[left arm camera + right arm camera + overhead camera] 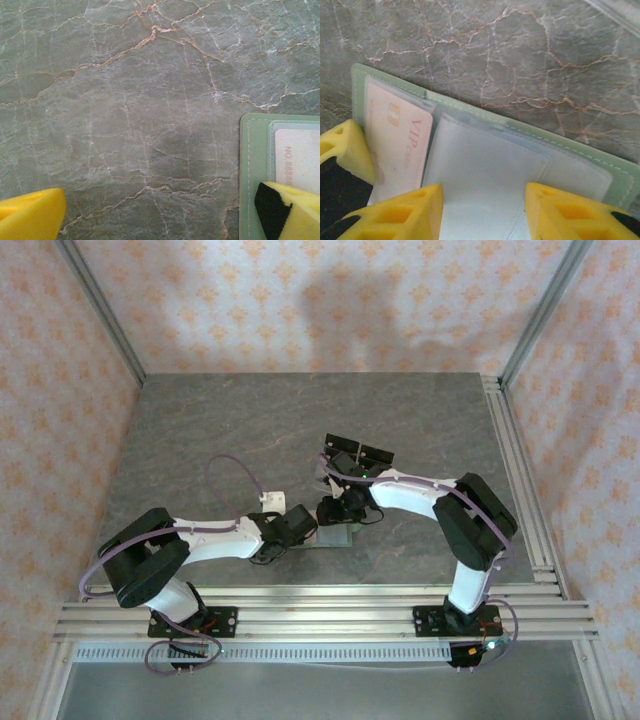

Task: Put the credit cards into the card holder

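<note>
Card holder [490, 165]: lies open on bench [545, 60]. Left end effector [160, 215]: wide. Right end effector [482, 215]: half-spread, grip unclear.

Back third of counter [300, 410] bare: open passage there, also far-left and near-right stretches. Middle near edge crowded: both arms converge over card holder [338, 536]. Right fingers [395, 215] stand apart over holder's clear pocket, gap between them free. Left fingers [30, 215] spread wide, one over holder's corner, bare counter between. Black cards [376, 453] just behind right wrist. Small white block [272, 500] is part of left arm. Walls [60, 390] close three sides. Rails [520, 470] line right edge.
</note>
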Controlling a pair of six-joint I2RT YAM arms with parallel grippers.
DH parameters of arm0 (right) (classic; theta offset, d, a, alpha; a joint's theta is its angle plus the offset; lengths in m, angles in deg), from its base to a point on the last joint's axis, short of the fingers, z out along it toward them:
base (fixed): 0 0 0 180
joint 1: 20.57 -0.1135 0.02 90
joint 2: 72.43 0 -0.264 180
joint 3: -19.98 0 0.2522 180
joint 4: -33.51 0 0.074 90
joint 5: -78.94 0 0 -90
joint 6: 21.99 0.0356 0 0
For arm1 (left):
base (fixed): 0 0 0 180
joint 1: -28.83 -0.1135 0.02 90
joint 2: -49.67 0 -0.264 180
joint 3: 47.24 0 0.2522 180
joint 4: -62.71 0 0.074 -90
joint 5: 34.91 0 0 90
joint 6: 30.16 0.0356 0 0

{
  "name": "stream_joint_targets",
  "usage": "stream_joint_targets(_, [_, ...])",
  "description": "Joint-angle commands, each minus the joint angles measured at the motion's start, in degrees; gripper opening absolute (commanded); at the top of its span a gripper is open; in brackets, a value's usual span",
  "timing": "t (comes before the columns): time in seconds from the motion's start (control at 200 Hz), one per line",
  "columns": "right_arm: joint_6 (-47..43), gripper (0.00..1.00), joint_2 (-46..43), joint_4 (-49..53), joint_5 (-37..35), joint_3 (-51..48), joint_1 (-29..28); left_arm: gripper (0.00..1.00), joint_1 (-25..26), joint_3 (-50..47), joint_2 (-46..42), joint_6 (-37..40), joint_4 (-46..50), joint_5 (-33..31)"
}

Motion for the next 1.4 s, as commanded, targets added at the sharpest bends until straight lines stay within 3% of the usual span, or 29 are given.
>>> stream_joint_targets(0.0, [1.79, 0.46, -1.06, -1.74, 2.82, -0.82, 0.09, 0.99, 0.53, 0.30, 0.02, 0.17, 3.65, -0.73])
stream_joint_targets(0.495, [4.42, 0.46, -1.83, -4.62, 5.54, -1.24, 0.01, 1.00, 0.52, 1.10, -8.45, 1.99, 8.91, -3.30])
stream_joint_targets(0.996, [5.63, 0.45, 0.52, -6.04, 6.33, -0.55, -1.13, 1.00, 4.12, -0.92, -11.59, 3.98, 1.69, 2.64])
stream_joint_targets(1.396, [5.99, 0.45, 2.24, -6.08, 6.51, 1.26, -1.93, 1.00, 7.52, -0.61, -9.31, 3.89, -2.68, 3.67])
